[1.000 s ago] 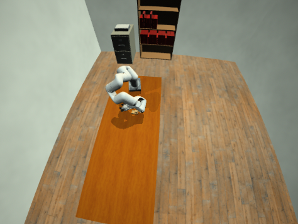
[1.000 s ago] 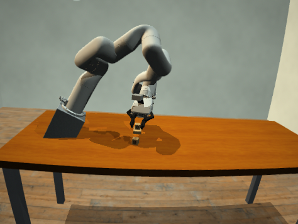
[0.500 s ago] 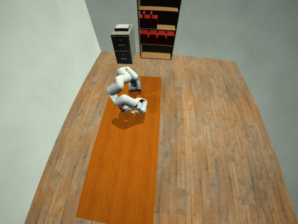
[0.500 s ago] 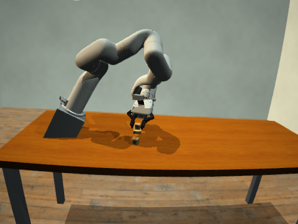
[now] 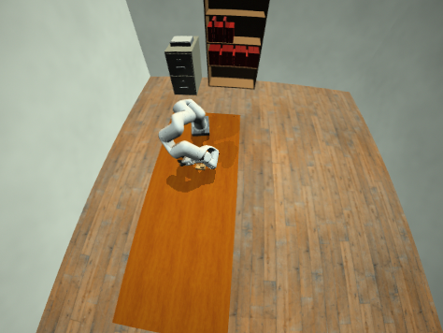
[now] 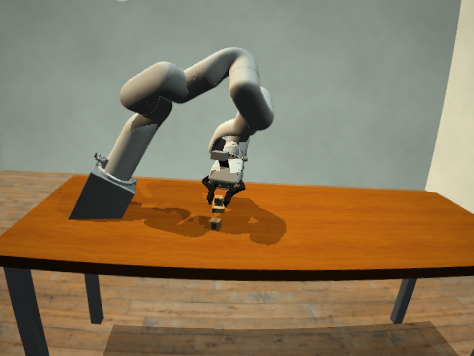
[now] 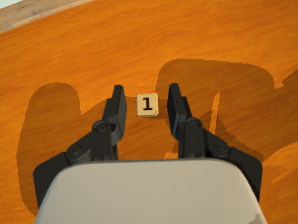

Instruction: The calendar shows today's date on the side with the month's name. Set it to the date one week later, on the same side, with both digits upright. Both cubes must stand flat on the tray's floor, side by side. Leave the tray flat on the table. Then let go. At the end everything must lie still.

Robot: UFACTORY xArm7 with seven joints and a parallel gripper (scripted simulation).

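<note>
Counting first: one white arm (image 6: 165, 85), one gripper (image 7: 146, 90) with two black fingers, and two cubes, one showing a digit. From the side we see two small blocks, a pale one (image 6: 218, 204) at the fingertips and a darker one (image 6: 215, 223) on the table (image 6: 350, 225) just beneath. The jaws stand partway apart, clamped on nothing; in the wrist view, table shows on both sides of the cube, which touches neither finger. From the top, the arm works near the table's base end, and long open board stretches the other way. The board is orange grained wood, and the cube is pale and square-faced with a black 1.
</note>
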